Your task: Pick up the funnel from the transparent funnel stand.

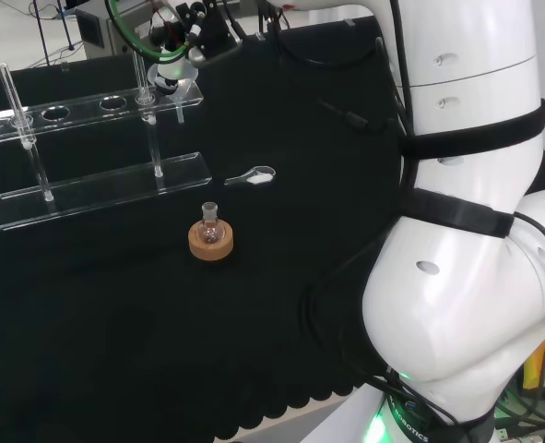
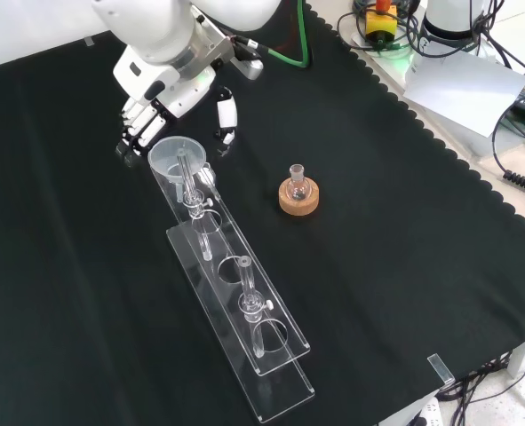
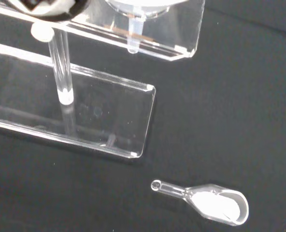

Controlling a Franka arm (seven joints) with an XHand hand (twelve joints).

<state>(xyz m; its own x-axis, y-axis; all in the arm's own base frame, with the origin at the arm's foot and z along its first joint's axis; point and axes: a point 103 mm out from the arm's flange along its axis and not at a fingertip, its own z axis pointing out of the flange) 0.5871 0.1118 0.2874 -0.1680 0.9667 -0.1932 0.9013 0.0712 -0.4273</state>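
Funnel (image 2: 177, 156) sits in the end hole of the clear stand (image 2: 244, 302), its wide mouth up and its stem hanging down through the top rail; in the front view that is the stand's far end, in the head view its right end, where the funnel (image 1: 173, 74) shows just under my hand. My hand (image 2: 147, 111) hangs right beside the funnel's rim on the side away from the rest of the stand. The fingers (image 2: 131, 133) reach down along the far side of the rim and the thumb (image 2: 227, 114) stands apart on the rim's other side, so the hand is spread around the funnel. I cannot tell whether any fingertip touches the glass.

The stand itself lies long and narrow on the black worktop (image 2: 404, 266), with a flat base plate, thin posts and a top rail with round holes. Beside the stand's funnel end, on the worktop, lies a small clear scoop (image 3: 208, 201) with something white in its bowl. A little further from the stand, out past the scoop in the head view, a small round flask (image 2: 298, 185) stands upright on a cork ring (image 2: 298, 202). In the wrist view the corner of the stand's base plate (image 3: 109, 121) lies near the scoop without touching it.
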